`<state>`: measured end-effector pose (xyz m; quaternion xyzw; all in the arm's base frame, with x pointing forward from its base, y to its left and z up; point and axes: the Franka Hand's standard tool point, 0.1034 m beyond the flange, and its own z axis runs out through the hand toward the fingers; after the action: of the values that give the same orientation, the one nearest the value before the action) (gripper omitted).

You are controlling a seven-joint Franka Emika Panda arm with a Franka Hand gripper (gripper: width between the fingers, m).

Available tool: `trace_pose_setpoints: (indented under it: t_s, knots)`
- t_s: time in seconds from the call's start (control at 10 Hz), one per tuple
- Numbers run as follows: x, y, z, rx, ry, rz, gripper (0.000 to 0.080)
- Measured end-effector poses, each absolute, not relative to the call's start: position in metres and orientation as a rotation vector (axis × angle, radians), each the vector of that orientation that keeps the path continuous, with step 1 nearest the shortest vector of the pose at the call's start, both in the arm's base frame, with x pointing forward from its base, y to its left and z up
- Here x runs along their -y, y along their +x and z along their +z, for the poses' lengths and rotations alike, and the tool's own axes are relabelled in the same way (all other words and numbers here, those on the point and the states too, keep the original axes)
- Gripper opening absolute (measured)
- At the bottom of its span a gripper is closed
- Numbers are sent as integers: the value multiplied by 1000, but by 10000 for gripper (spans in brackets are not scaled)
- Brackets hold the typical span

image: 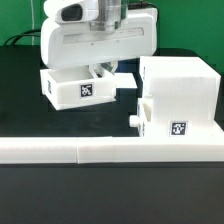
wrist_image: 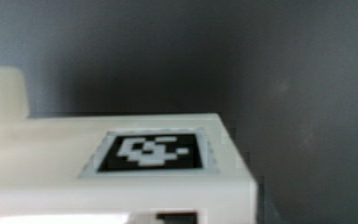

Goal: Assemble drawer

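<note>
The tall white housing (image: 182, 90) of the drawer stands at the exterior view's right, its tag facing front. A knob (image: 133, 118) sticks out of its lower left side, on a tray that sits in the housing. The other small tray (image: 78, 88) is to the left with its tag facing front. My gripper (image: 104, 71) hangs over this tray's right rear corner, fingertips down at its rim. Whether they pinch the wall is unclear. The wrist view shows a white tagged face (wrist_image: 155, 152) very close up, with none of my fingers visible.
The long low white wall strip (image: 110, 150) runs across the front of the black table, just in front of the housing and tray. A narrow gap of dark table lies between the loose tray and the housing.
</note>
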<state>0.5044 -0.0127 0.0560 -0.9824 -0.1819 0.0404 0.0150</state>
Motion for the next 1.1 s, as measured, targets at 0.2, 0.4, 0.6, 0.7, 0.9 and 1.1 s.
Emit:
trace_pose_setpoints:
  t_s: [0.2,0.4,0.6,0.7,0.9,1.1]
  knots:
    - [13,504,56,756,-3012,125,42]
    - [14,506,55,1060,-2918,126,42]
    - [9,522,61,1310,-2814,133,42]
    - [7,525,62,1484,-2735,136,42]
    - [9,525,62,1659,-2629,138,42]
    - [11,524,61,1826,-2511,139,42]
